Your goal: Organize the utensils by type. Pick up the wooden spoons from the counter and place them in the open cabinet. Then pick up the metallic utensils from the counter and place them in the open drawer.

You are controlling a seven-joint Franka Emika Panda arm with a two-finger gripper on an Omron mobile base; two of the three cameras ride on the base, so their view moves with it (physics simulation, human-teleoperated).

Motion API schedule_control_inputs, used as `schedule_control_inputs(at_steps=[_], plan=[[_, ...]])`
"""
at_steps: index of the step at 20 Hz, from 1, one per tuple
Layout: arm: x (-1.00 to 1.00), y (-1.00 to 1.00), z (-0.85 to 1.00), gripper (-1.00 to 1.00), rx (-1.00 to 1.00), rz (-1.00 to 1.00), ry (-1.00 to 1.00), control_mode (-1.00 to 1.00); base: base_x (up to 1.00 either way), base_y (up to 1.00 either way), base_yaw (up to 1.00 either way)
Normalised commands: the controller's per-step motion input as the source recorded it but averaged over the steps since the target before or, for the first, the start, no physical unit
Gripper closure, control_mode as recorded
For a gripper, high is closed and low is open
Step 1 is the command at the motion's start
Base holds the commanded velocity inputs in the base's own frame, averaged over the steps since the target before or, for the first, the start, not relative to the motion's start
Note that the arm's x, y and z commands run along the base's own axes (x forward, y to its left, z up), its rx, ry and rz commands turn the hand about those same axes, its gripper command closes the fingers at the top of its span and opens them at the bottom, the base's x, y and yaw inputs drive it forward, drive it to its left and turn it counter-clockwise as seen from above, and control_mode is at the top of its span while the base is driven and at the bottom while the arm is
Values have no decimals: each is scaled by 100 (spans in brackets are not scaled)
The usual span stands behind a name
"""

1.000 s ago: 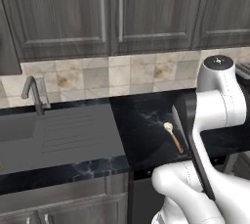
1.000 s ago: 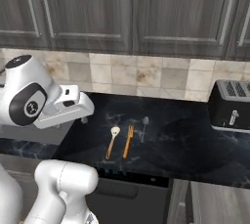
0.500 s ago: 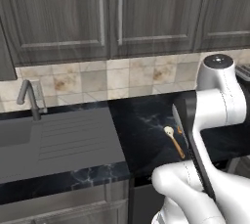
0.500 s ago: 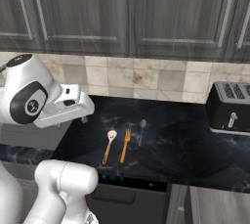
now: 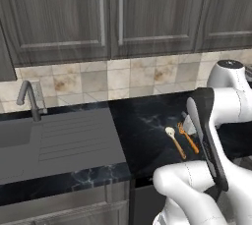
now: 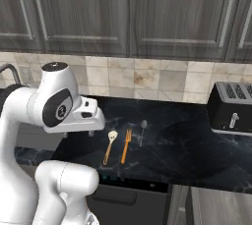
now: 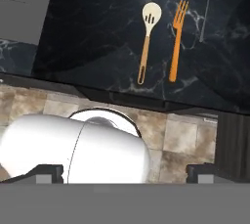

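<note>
On the black marble tabletop [image 6: 187,145], three utensils lie side by side near the front edge, apart from one another. A slotted wooden spoon [image 7: 146,39] with a pale bowl lies on the left in the right base view, an orange fork [image 7: 176,39] lies in the middle, and a small metal spoon [image 7: 207,3] lies on the right, set a little farther back toward the tiled wall. All three rest flat with their handles pointing roughly toward the tabletop's front edge. The claw [image 6: 91,129] hangs from the white arm above the tabletop's left part, to the left of the wooden spoon and touching nothing; its jaws stand spread wide and empty. A black toaster [image 6: 231,108] sits at the far right, and a sink with a faucet [image 5: 29,100] lies well to the left. Closed dark cabinets hang above.
</note>
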Motion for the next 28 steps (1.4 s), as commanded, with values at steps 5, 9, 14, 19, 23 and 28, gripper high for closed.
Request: schedule_control_inputs(at_steps=[5,9,14,19,23,28], plan=[[26,16,-48,-100,7,0,4,-100,0,0,0],[35,22,-52,-100,-1,0,0,-100,0,0,0],[49,-2,-50,-100,-1,-1,0,-100,0,0,0],[64,-23,-34,-100,0,-6,18,-100,0,0,0],[69,-24,-35,-100,-4,-3,19,-100,0,0,0],[65,-16,-38,-100,-8,-1,20,-100,0,0,0]])
